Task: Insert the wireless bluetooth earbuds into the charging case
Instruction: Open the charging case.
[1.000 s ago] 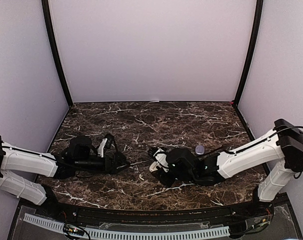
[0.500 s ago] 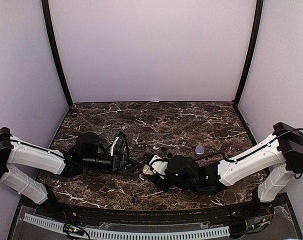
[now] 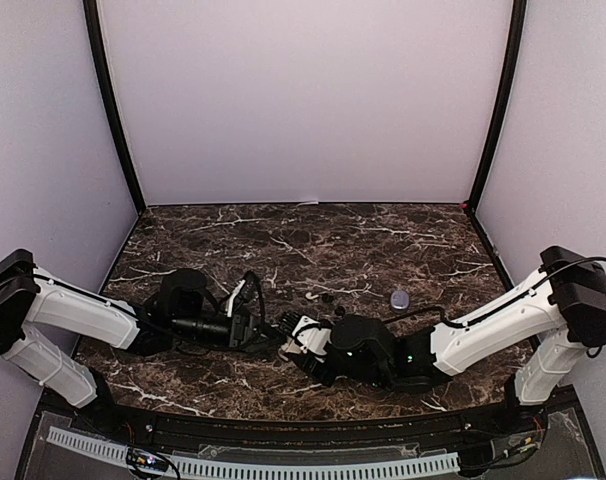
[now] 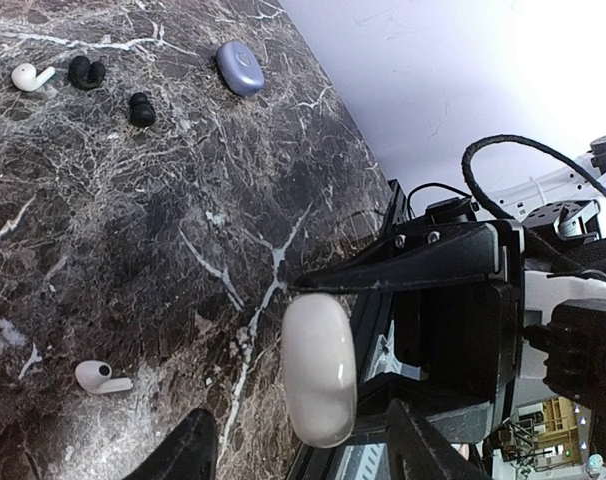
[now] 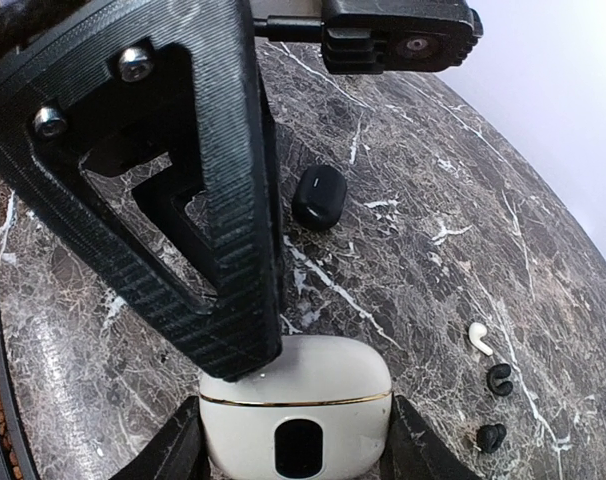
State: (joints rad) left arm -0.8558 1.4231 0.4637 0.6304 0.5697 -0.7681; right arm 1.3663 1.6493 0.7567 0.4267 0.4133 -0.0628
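My right gripper (image 5: 295, 462) is shut on a white charging case (image 5: 295, 420) with a gold seam, held low over the table's near middle (image 3: 305, 333). The case lid is closed. My left gripper (image 4: 303, 456) faces it, open, with a finger on each side of the case (image 4: 320, 370) and a gap to both. One left finger (image 5: 218, 250) lies over the case's lid. One white earbud (image 4: 101, 377) lies on the marble near the left gripper. Farther off are another white earbud (image 5: 478, 338) and two dark earbuds (image 5: 499, 378) (image 5: 491, 437).
A lavender case (image 3: 399, 298) sits closed to the right of the earbud cluster (image 3: 326, 297). A closed black case (image 5: 318, 196) lies on the marble beyond the left gripper. The grippers (image 3: 266, 330) (image 3: 301, 338) nearly meet close to the table's front edge.
The left arm has reached right and the right arm has carried the white case left, so the grippers now meet. The left jaws have narrowed around the case.
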